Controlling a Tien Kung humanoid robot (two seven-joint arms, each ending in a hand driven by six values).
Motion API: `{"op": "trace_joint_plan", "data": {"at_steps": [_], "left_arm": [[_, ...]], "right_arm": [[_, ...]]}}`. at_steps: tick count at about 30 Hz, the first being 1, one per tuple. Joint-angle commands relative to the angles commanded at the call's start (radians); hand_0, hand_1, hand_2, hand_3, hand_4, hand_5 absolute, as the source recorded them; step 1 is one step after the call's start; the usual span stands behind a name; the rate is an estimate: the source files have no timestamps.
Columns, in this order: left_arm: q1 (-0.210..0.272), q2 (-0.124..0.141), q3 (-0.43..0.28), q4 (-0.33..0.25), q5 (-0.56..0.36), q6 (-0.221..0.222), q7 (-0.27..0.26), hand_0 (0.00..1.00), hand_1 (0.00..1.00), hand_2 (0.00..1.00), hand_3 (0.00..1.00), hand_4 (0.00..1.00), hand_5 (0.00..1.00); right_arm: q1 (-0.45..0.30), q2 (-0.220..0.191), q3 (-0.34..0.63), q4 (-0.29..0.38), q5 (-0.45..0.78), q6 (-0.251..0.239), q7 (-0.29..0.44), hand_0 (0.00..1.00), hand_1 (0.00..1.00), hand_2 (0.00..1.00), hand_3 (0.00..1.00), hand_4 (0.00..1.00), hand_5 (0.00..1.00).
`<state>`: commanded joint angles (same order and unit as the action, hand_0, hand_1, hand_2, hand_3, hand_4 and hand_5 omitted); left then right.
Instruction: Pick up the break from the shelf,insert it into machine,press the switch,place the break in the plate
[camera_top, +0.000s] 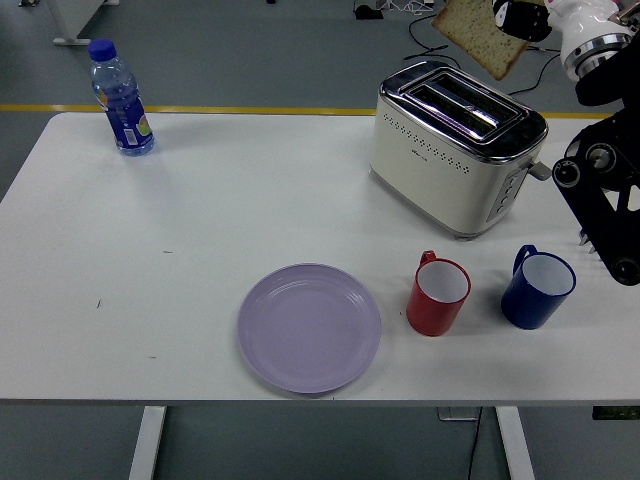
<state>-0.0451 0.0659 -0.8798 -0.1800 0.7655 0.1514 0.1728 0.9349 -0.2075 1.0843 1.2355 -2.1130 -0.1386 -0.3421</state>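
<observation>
The right hand (520, 18) pinches a bread slice (478, 36) by its right edge, at the picture's top; the fingers are dark and mostly cut off, closed on the crust. The slice hangs tilted in the air, just above the toaster (455, 150) and toward its 12 o'clock side, clear of the slots. The right arm (605, 190) runs down the right edge, past the toaster's lever side at 3 o'clock. On the table (180, 240), a blue mug (537, 288) sits at the toaster's 5 o'clock, a red mug (438, 295) at 6, the purple plate (309, 327) at 7. A water bottle (120, 98) stands at the far left corner.
</observation>
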Motion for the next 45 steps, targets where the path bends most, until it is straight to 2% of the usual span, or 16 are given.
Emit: {"op": "trace_joint_plan", "data": {"at_steps": [4, 12, 30, 45], "left_arm": [[0.002, 0.000, 0.001, 0.000, 0.002, 0.001, 0.001, 0.685, 0.606, 0.659, 0.686, 0.432, 0.998], [0.001, 0.003, 0.015, 0.000, -0.012, 0.003, -0.002, 0.686, 0.606, 0.658, 0.686, 0.431, 0.998], [-0.005, 0.003, 0.027, 0.000, -0.027, 0.006, -0.005, 0.686, 0.603, 0.656, 0.685, 0.434, 0.998], [-0.009, 0.003, 0.028, 0.000, -0.029, 0.008, -0.006, 0.686, 0.602, 0.657, 0.683, 0.435, 0.998]], "right_arm": [[0.035, 0.025, -0.049, -0.076, 0.000, 0.010, -0.003, 0.250, 0.298, 0.381, 0.464, 0.396, 0.002], [0.065, 0.060, -0.086, -0.169, -0.004, 0.031, -0.034, 0.248, 0.297, 0.382, 0.464, 0.386, 0.002], [0.096, 0.088, -0.129, -0.292, -0.038, 0.017, -0.011, 0.246, 0.297, 0.382, 0.463, 0.382, 0.002], [0.125, 0.115, -0.144, -0.380, -0.081, 0.051, -0.043, 0.253, 0.306, 0.392, 0.485, 0.400, 0.002]]}}
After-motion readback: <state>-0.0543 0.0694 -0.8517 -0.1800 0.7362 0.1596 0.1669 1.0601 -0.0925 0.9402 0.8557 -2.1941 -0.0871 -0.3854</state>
